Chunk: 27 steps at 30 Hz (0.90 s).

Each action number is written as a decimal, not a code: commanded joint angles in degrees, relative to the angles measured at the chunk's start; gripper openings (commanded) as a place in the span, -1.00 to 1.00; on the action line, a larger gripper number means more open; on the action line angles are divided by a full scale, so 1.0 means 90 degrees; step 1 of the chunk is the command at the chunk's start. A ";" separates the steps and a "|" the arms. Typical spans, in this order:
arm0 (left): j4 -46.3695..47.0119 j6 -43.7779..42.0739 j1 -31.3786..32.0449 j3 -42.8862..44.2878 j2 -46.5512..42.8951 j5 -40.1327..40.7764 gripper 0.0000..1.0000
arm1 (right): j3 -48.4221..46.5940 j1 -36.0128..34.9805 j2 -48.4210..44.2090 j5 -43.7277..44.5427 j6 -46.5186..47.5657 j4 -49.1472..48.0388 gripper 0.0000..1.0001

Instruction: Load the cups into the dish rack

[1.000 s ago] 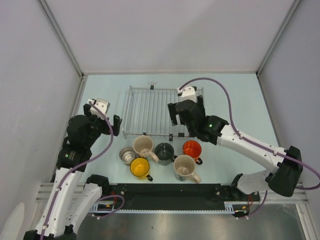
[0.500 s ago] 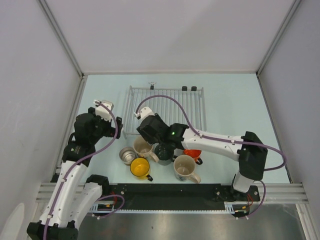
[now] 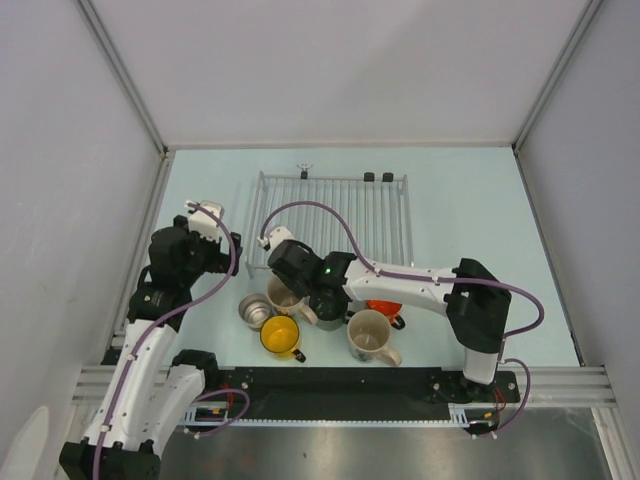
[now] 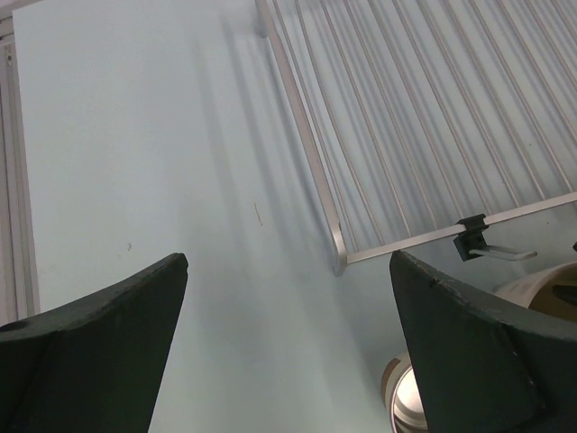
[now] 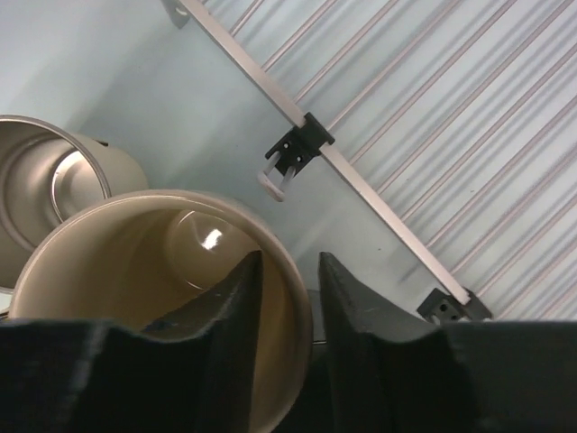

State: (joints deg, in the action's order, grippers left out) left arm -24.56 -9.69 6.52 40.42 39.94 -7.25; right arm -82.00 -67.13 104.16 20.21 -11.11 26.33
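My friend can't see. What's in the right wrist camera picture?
The right gripper straddles the rim of a beige mug, one finger inside, one outside. A steel cup sits beside it; the wire dish rack lies beyond.

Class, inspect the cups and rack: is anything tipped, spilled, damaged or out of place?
Nothing stands out. The dish rack lies flat; the cups stand upright along its near edge, nothing spilled.

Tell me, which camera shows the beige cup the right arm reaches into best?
Right wrist view: the beige cup fills it, its rim between the fingers of the right pincer. Top view shows it small, partly covered. Left wrist view catches an edge.
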 commanded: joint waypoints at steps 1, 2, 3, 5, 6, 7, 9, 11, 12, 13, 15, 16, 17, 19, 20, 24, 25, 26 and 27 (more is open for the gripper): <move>0.0297 -0.0056 -0.0090 -0.0048 0.0044 0.0014 1.00 | -0.0186 -0.0031 0.0194 -0.0165 -0.0190 0.0005 -0.35; 0.0297 -0.0056 -0.0090 -0.0048 0.0054 0.0024 1.00 | -0.0177 -0.0031 0.0233 -0.0233 -0.0210 -0.0005 -0.40; 0.0307 -0.0056 -0.0100 -0.0039 0.0054 0.0024 1.00 | -0.0176 -0.0021 0.0253 -0.0243 -0.0210 -0.0015 -0.56; 0.0316 -0.0046 -0.0100 -0.0038 0.0054 0.0024 1.00 | -0.0157 -0.0002 0.0311 -0.0301 -0.0259 -0.0015 -0.69; 0.0316 -0.0036 -0.0100 -0.0029 0.0054 0.0033 1.00 | -0.0167 0.0018 0.0312 -0.0311 -0.0259 -0.0005 -0.83; 0.0316 -0.0017 -0.0100 -0.0019 0.0064 0.0024 0.99 | -0.0167 0.0037 0.0312 -0.0331 -0.0279 -0.0015 -0.88; 0.0307 0.0003 -0.0100 0.0000 0.0054 0.0014 1.00 | -0.0186 0.0067 0.0253 -0.0419 -0.0289 -0.0005 -1.00; 0.0307 0.0032 -0.0100 0.0001 0.0064 -0.0025 1.00 | -0.0225 0.0125 0.0185 -0.0526 -0.0298 -0.0005 -1.00; 0.0307 0.0032 -0.0100 0.0010 0.0064 -0.0035 1.00 | -0.0264 0.0145 0.0078 -0.0555 -0.0308 0.0004 -1.00; 0.0316 0.0051 -0.0100 0.0010 0.0083 -0.0054 1.00 | -0.0284 0.0174 0.0019 -0.0575 -0.0308 0.0014 -1.00; 0.0316 0.0052 -0.0100 0.0030 0.0093 -0.0064 1.00 | -0.0371 0.0203 -0.0088 -0.0604 -0.0308 0.0063 -1.00; 0.0326 0.0052 -0.0100 0.0040 0.0122 -0.0074 1.00 | -0.0401 0.0213 -0.0224 -0.0614 -0.0308 0.0102 -1.00; 0.0336 0.0042 -0.0100 0.0059 0.0122 -0.0074 1.00 | -0.0440 0.0233 -0.0284 -0.0614 -0.0318 0.0131 -1.00; 0.0365 0.0052 -0.0100 0.0088 0.0122 -0.0083 1.00 | -0.0508 0.0281 -0.0546 -0.0672 -0.0357 0.0180 -1.00; 0.0404 0.0061 -0.0100 0.0098 0.0122 -0.0122 0.99 | -0.0518 0.0340 -0.0664 -0.0712 -0.0367 0.0171 -1.00; 0.0394 0.0139 -0.0100 0.0254 0.0161 -0.0298 1.00 | -0.0635 0.0535 -0.1143 -0.0868 -0.0474 0.0180 -1.00; 0.0404 0.0159 -0.0110 0.0283 0.0181 -0.0308 1.00 | -0.0664 0.0593 -0.1260 -0.0926 -0.0513 0.0180 -1.00; 0.0443 0.0159 -0.0110 0.0322 0.0191 -0.0357 1.00 | -0.0665 0.0662 -0.1473 -0.0995 -0.0542 0.0132 -1.00; 0.0472 0.0159 -0.0110 0.0323 0.0200 -0.0483 1.00 | -0.0636 0.0807 -0.1621 -0.1102 -0.0571 0.0073 -1.00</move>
State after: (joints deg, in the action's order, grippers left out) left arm -23.05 -9.37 6.17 40.34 41.39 -8.27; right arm -82.94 -63.02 99.74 12.49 -14.59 31.16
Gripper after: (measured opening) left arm 0.996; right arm 0.206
